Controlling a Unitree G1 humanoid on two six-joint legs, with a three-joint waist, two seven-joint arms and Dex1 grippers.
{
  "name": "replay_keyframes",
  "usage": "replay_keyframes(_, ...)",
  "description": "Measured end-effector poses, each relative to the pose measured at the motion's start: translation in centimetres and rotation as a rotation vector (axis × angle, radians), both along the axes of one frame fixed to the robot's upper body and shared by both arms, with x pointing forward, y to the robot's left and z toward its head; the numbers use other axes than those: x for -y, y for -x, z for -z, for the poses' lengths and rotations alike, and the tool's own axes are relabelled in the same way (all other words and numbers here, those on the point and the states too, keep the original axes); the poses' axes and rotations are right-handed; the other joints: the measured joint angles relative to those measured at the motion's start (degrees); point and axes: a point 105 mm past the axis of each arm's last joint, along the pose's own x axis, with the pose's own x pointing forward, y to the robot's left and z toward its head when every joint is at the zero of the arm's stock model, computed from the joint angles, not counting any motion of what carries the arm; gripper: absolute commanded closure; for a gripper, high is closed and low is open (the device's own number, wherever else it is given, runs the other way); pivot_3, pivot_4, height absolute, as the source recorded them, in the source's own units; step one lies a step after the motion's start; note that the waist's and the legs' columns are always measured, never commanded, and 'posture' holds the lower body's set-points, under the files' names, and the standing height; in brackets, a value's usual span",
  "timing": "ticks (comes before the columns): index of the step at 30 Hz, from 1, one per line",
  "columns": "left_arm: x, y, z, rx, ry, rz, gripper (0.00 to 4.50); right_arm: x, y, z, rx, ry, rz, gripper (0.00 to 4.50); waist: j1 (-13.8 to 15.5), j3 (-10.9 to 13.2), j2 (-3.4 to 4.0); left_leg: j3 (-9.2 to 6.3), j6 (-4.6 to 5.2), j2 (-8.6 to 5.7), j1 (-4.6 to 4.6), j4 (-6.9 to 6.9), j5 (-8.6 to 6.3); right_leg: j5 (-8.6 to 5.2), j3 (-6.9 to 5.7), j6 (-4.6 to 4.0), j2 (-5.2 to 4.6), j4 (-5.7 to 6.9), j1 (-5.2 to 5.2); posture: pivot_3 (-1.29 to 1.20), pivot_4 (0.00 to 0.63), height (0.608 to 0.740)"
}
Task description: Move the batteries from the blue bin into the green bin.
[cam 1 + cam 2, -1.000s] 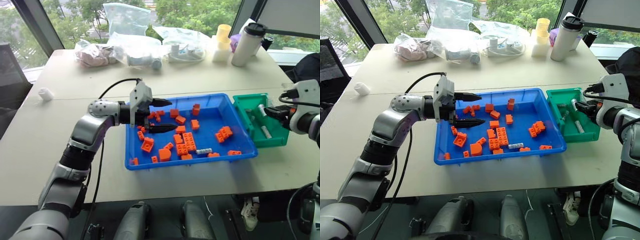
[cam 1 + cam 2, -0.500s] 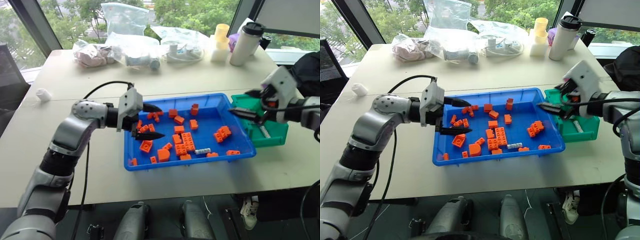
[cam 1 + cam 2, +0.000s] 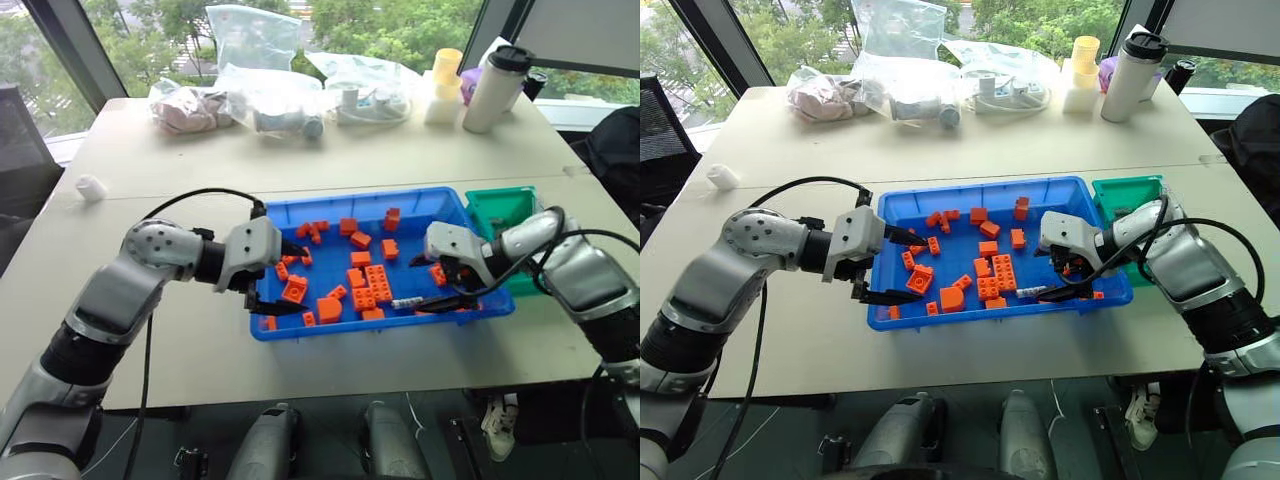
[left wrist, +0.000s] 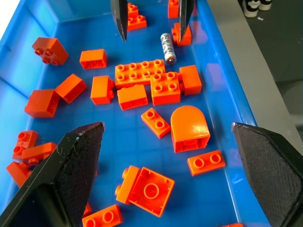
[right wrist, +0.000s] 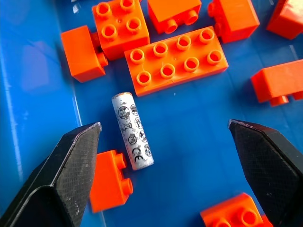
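Observation:
The blue bin (image 3: 350, 196) sits mid-table with orange bricks scattered in it. One silver battery (image 3: 406, 301) lies on its floor near the front right, beside a long orange brick (image 5: 175, 59). My right gripper (image 3: 437, 290) hangs open just above it. In the right wrist view the battery (image 5: 132, 130) lies between the fingers, nearer one fingertip (image 5: 80, 146), and nothing is held. My left gripper (image 3: 298, 285) is open and empty over the bin's left end. The green bin (image 3: 505, 205) stands against the blue bin's right side, partly hidden by my right arm.
Orange toy bricks (image 4: 150, 86) crowd the battery (image 4: 167, 48) on several sides. Clear plastic bags (image 3: 270, 95), a white tumbler (image 3: 495, 90) and a yellow cup (image 3: 445, 80) line the table's far edge. A small white object (image 3: 91, 187) lies at far left.
My right gripper swung from the green bin to the blue bin's front right, turned downward, and opened wide over the battery. My left gripper drew back to the bin's left end and sank a little.

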Motion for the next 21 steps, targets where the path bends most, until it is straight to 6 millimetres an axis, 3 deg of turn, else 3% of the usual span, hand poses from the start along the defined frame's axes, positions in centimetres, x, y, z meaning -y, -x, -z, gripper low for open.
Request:
replay_keyframes(8,-0.1,-0.1,0.2,-0.010,0.005,-0.022,0.00,-0.3,-1.2,1.0,0.016,0.066,-0.041,0.06,-0.08,0.00,0.00,-0.02,-0.04,0.00,0.00,0.00,0.02,0.00,0.00,0.00,0.01,0.01,0.00,0.00,0.150,0.740)
replay_keyframes(11,-0.1,-0.1,0.2,-0.010,0.008,-0.024,0.00,-0.1,-1.2,1.1,0.025,0.107,-0.067,0.91,-0.01,0.00,0.00,-0.03,-0.05,0.00,0.00,0.00,0.03,0.00,-0.01,0.00,0.01,0.01,0.01,0.00,0.150,0.740)
replay_keyframes(18,-0.1,-0.1,0.2,-0.011,0.011,-0.024,0.00,-0.2,-1.0,1.1,0.024,0.129,-0.099,4.48,-0.06,-0.01,-0.01,-0.03,-0.05,0.00,0.00,0.00,0.03,0.00,-0.01,0.00,0.01,0.02,0.01,0.00,0.150,0.740)
replay_keyframes(21,-0.1,-0.1,0.0,-0.007,0.012,-0.021,0.00,-0.3,-1.0,1.1,0.027,0.130,-0.097,4.48,-0.04,-0.01,-0.01,-0.03,-0.05,0.00,0.00,0.00,0.03,0.00,-0.01,0.00,0.01,0.02,0.01,0.00,0.150,0.740)
